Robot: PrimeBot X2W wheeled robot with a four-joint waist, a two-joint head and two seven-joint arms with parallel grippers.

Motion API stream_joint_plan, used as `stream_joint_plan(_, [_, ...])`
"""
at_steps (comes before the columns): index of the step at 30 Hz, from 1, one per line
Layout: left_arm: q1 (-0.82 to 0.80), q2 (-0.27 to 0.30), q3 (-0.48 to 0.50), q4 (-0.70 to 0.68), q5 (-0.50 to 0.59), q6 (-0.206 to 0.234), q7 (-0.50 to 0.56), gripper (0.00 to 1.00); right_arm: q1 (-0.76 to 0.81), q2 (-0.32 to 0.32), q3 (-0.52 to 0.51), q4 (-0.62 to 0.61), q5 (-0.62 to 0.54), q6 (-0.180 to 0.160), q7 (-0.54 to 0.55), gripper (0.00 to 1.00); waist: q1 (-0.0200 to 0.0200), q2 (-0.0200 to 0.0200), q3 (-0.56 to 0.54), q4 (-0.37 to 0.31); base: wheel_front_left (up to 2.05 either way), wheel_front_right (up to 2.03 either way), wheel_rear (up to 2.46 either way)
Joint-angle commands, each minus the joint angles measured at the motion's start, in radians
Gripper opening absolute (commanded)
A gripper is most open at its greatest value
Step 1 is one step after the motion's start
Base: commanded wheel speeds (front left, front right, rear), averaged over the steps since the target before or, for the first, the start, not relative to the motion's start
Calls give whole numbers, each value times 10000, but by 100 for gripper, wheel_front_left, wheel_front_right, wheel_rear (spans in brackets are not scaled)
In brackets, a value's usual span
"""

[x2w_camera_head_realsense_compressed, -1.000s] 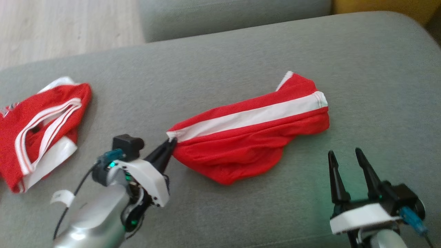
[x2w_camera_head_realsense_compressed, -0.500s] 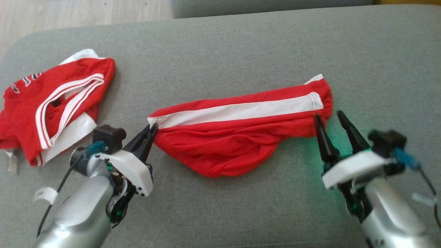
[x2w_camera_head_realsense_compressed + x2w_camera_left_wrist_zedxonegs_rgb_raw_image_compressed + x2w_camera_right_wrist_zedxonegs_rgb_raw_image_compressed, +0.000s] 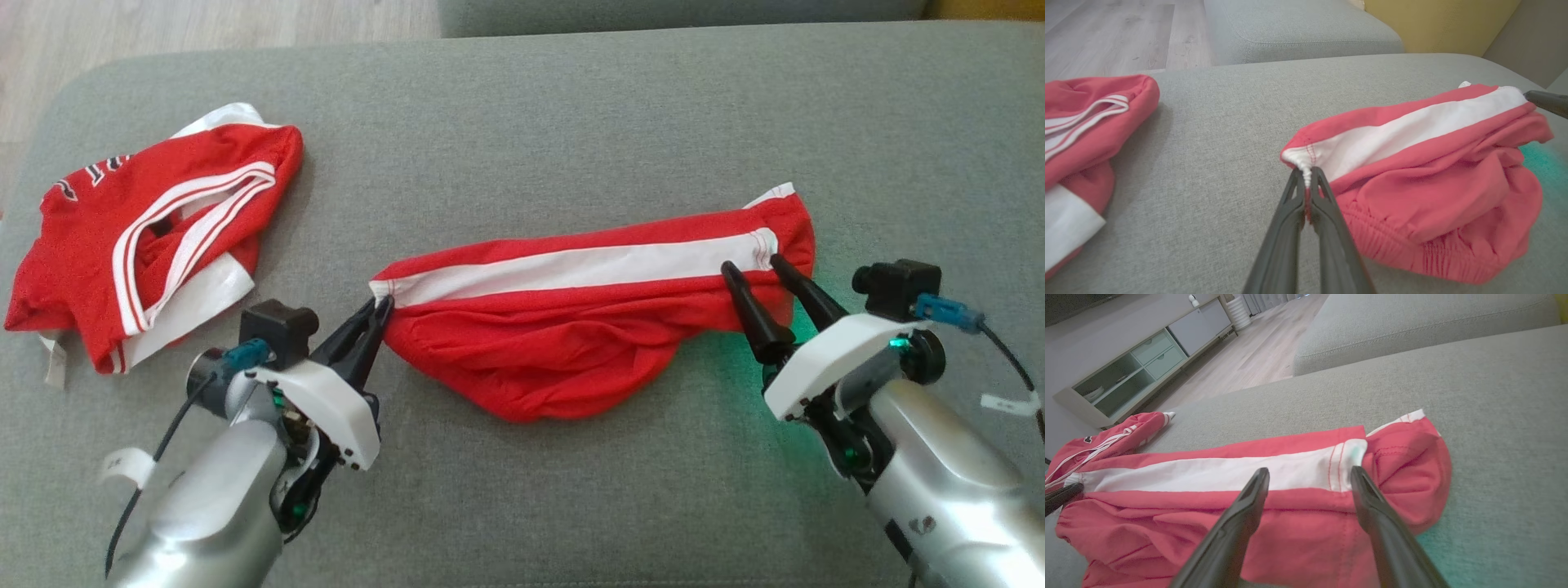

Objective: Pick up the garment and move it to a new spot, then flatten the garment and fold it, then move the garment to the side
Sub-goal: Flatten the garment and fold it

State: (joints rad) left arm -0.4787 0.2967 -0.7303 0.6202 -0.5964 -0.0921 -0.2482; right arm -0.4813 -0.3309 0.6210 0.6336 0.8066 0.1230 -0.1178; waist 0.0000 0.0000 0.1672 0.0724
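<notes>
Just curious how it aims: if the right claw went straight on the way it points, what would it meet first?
The right claw, open, would meet the shorts first: their white-striped end lies right ahead, between its tips. Depth is unclear; the tips may be touching the cloth.

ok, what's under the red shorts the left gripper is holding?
The grey sofa cushion shows all round the red shorts, which lie on it. Anything beneath the bunched fabric is covered, so I cannot tell.
</notes>
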Motion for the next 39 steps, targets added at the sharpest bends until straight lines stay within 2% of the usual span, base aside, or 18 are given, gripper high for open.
stream_joint_plan(1, [-262, 177, 483, -156, 146, -81, -135, 0, -447, -219, 329, -90, 277, 77, -78, 100, 0, 0, 23, 41, 0, 0, 0])
stream_joint_plan(11, [-206, 43, 677, 2, 417, -218, -135, 0, -948, -352, 1059, 791, 622, 77, -452, 100, 0, 0, 2, 108, 0, 0, 0])
stream_joint_plan(17, [-186, -13, 786, 60, 531, -279, -135, 0, -1125, -415, 1678, 623, 1094, 77, -558, 100, 0, 0, 9, 103, 0, 0, 0])
stream_joint_plan(28, [-193, -118, 963, 110, 708, -345, -135, 0, -1685, -687, 2380, 945, 1277, 77, -1004, 98, 0, 0, 60, 162, 0, 0, 0])
stream_joint_plan(29, [-191, -125, 977, 113, 722, -349, -135, 0, -1708, -690, 2437, 975, 1324, 77, -1010, 89, 0, 0, 66, 170, 0, 0, 0])
stream_joint_plan(30, [-193, -131, 992, 118, 733, -352, -135, 0, -1729, -692, 2496, 991, 1389, 77, -1005, 71, 0, 0, 74, 179, 0, 0, 0])
stream_joint_plan(31, [-195, -139, 1004, 126, 744, -355, -135, 0, -1746, -697, 2550, 1015, 1469, 77, -976, 59, 0, 0, 78, 189, 0, 0, 0])
stream_joint_plan(32, [-197, -147, 1016, 133, 754, -358, -135, 0, -1768, -705, 2608, 1047, 1541, 77, -929, 49, 0, 0, 83, 197, 0, 0, 0])
stream_joint_plan(34, [-210, -164, 1045, 139, 773, -363, -135, 0, -1844, -728, 2730, 1083, 1632, 77, -884, 39, 0, 0, 111, 208, 0, 0, 0])
stream_joint_plan(35, [-216, -170, 1061, 141, 782, -366, -135, 0, -1891, -744, 2785, 1110, 1645, 77, -896, 22, 0, 0, 117, 211, 0, 0, 0])
stream_joint_plan(36, [-219, -173, 1081, 140, 790, -368, -135, 0, -1943, -761, 2833, 1134, 1645, 77, -926, 0, 0, 0, 121, 208, 0, 0, 0])
stream_joint_plan(39, [-219, -171, 1242, 4, 840, -372, -135, 0, -2100, -858, 2873, 1206, 1544, 77, -1140, 0, 0, 0, 65, 178, 0, 0, 0])
